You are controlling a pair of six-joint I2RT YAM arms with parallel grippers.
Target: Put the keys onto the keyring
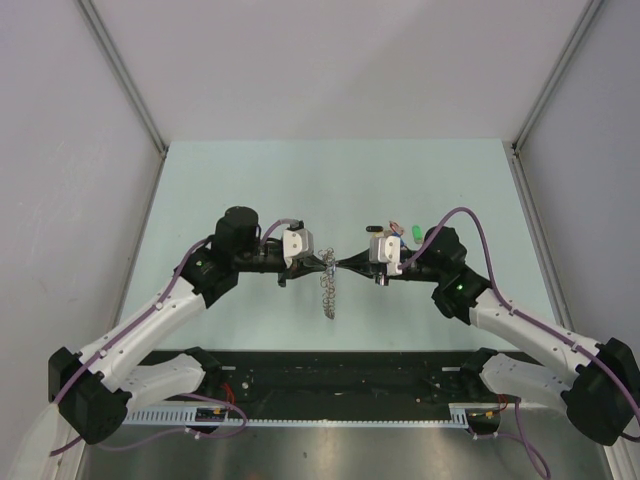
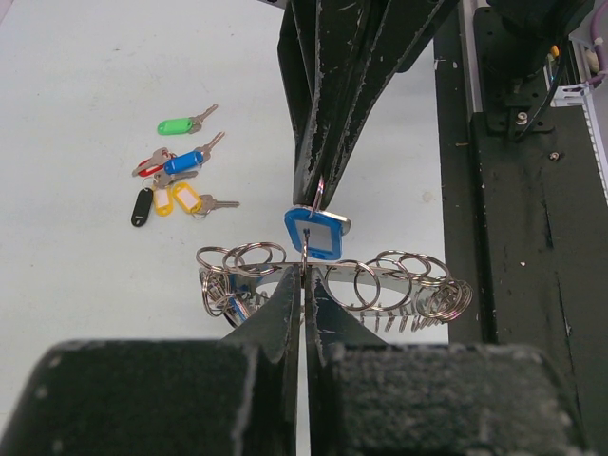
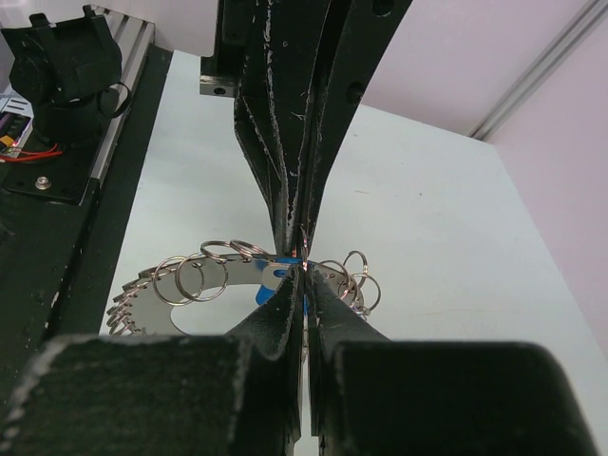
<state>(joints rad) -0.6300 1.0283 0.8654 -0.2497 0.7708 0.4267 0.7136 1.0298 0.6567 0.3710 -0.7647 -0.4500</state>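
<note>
I judge this to be the threading step. My left jaws are clamped shut on the rim of the keyring [image 2: 380,280], which is held up over the middle of the worktop [image 1: 250,190]. My right jaws are pinched shut on the blue key [image 2: 313,235] at the small wire loop on its head. The blue tag hangs just against the ring's rim, right above my left tips. Whether its loop has caught one of the ring's wire loops I cannot tell (the meeting point is hidden behind the jaw tips in both wrist views).

The next move calls for a fine, slow feed of the loop along one coil, with the left side holding the ring steady and only the right wrist turning.

Room at the tips is tight, since the two sets of jaws meet nearly nose to nose. Around them the worktop is open. The other keys [image 2: 176,180] lie in a loose cluster just beside my right wrist, the side walls [image 1: 90,150] are well apart, and the black rail [image 1: 340,385] runs along the near edge.
</note>
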